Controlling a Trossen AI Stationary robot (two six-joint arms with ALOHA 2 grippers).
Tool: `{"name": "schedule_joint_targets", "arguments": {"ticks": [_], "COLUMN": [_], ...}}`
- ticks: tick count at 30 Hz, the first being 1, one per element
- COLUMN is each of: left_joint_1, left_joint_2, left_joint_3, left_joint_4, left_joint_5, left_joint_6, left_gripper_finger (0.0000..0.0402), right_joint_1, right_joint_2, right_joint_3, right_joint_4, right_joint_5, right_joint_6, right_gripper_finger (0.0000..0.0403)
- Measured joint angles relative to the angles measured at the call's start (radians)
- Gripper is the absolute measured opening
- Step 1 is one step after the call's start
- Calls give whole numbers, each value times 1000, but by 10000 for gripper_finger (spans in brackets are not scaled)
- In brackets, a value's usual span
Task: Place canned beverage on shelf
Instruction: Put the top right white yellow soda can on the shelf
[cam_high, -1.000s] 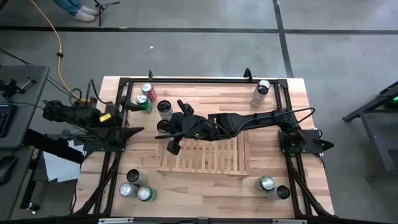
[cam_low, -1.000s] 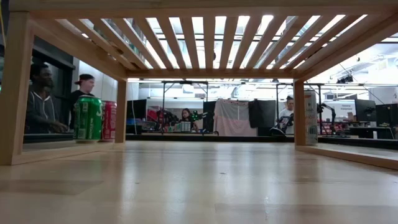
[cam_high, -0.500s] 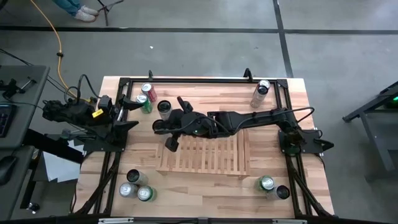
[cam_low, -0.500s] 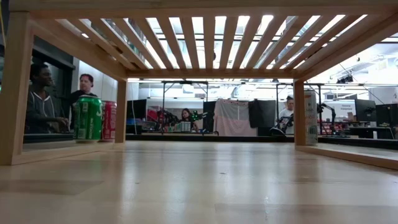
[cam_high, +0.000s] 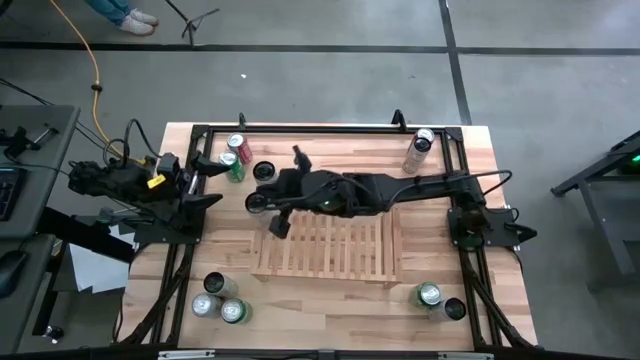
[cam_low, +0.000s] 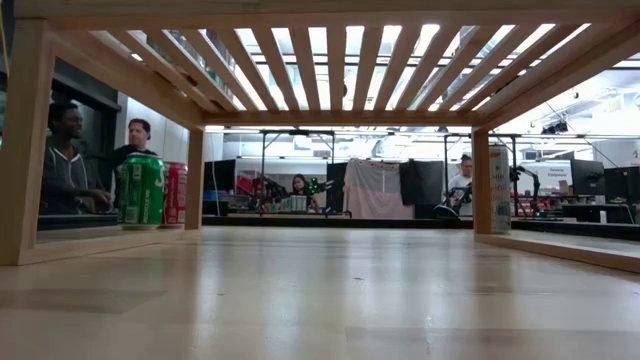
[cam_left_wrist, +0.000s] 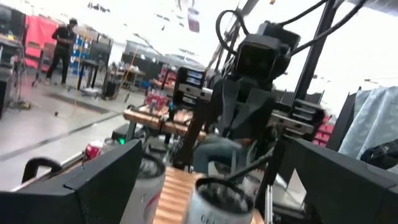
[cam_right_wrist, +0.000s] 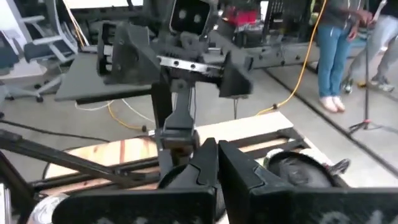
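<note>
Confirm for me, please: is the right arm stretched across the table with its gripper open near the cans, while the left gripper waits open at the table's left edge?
Not quite: the right gripper is shut, as the right wrist view shows. The rest holds.

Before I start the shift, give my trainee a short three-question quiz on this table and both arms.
1. True or false: the slatted shelf has a can standing on it.
2. Which arm reaches across the table toward the cans at the far left corner? A) left B) right
3. Fill in: the right gripper is ____, while the left gripper, waiting at the table's left edge, is open.

Key: 1 true, since the high view shows cans on the slats. 2 B, the right arm stretches from its base on the right to near the dark-topped can, beside the green can and the red can. 3 shut.
</note>
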Motion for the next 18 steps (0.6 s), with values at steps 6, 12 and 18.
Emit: {"name": "schedule_joint_targets", "arguments": {"ticks": [6, 12, 18], "left_joint_1": [0, -4, -39], "left_joint_2": [7, 81, 221], "left_joint_3": [0, 37, 207], "left_joint_4": [154, 154, -5], "left_joint_5": [32, 105, 90], "left_joint_6": [81, 26, 116], "left_gripper_finger": [399, 365, 267], "right_joint_1": [-3, -6, -6], "right_joint_2": [-76, -164, -238], "right_joint_3": [0, 1, 1], "right_joint_4": [-52, -255, -488], "right_joint_5": [9, 36, 48], "right_joint_6": [-60, -60, -45], "right_gripper_finger": [0, 0, 0]}}
